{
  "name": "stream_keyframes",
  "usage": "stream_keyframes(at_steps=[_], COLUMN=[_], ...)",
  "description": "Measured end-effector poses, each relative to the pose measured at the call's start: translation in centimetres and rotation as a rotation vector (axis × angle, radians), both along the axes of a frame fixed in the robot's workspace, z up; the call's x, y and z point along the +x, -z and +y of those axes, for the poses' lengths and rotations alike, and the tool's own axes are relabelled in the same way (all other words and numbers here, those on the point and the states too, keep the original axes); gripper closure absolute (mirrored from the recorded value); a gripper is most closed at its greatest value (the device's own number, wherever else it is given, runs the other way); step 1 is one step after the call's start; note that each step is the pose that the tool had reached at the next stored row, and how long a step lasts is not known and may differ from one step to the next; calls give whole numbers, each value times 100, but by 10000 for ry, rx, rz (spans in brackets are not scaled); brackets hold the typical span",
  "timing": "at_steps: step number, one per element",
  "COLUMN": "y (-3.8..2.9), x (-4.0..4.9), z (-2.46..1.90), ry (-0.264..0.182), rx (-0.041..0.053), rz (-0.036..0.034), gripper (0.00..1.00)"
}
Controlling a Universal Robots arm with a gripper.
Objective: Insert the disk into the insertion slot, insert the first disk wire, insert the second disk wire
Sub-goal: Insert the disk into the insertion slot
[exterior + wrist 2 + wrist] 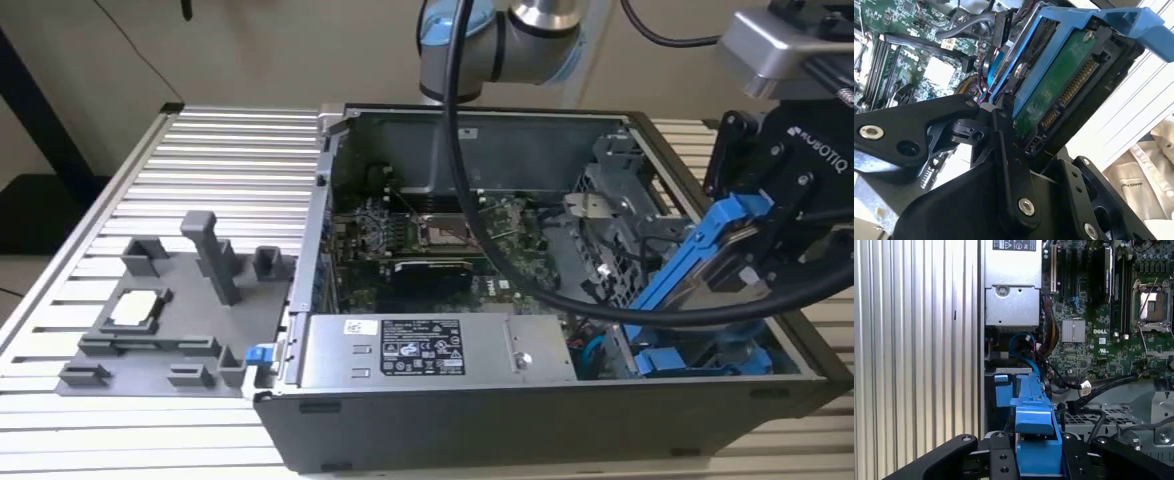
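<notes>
My gripper (763,255) is shut on the disk (694,270), a drive in a bright blue carrier frame. It holds the disk steeply tilted over the open computer case at the exterior view's right. The disk's lower end dips toward the insertion slot (701,362), a dark bay with blue fittings at the case's near right corner. The second wrist view shows the disk's green circuit board and connector (1056,87) clamped by a black finger (1004,150). In the first wrist view the blue carrier (1035,427) runs from between the fingers down toward a blue fitting (1002,390).
A grey labelled power-supply box (414,350) sits at the case's front. Behind it lies the motherboard with its square socket (447,235). A thick black cable (534,285) loops across the case. Loose wires (1084,389) lie near the bay. A grey fixture (174,310) stands on the slatted table (200,140).
</notes>
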State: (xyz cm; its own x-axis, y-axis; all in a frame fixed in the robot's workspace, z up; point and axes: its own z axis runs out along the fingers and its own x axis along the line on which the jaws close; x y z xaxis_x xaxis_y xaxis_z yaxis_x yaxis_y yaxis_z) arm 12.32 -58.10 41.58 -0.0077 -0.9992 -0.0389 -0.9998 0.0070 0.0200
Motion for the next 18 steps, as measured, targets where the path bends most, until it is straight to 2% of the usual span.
stream_keyframes(at_steps=[9,18], y=[97,256], x=[8,17], z=[0,0], ry=[110,111], rx=[0,0], rz=[0,0], gripper=[67,67])
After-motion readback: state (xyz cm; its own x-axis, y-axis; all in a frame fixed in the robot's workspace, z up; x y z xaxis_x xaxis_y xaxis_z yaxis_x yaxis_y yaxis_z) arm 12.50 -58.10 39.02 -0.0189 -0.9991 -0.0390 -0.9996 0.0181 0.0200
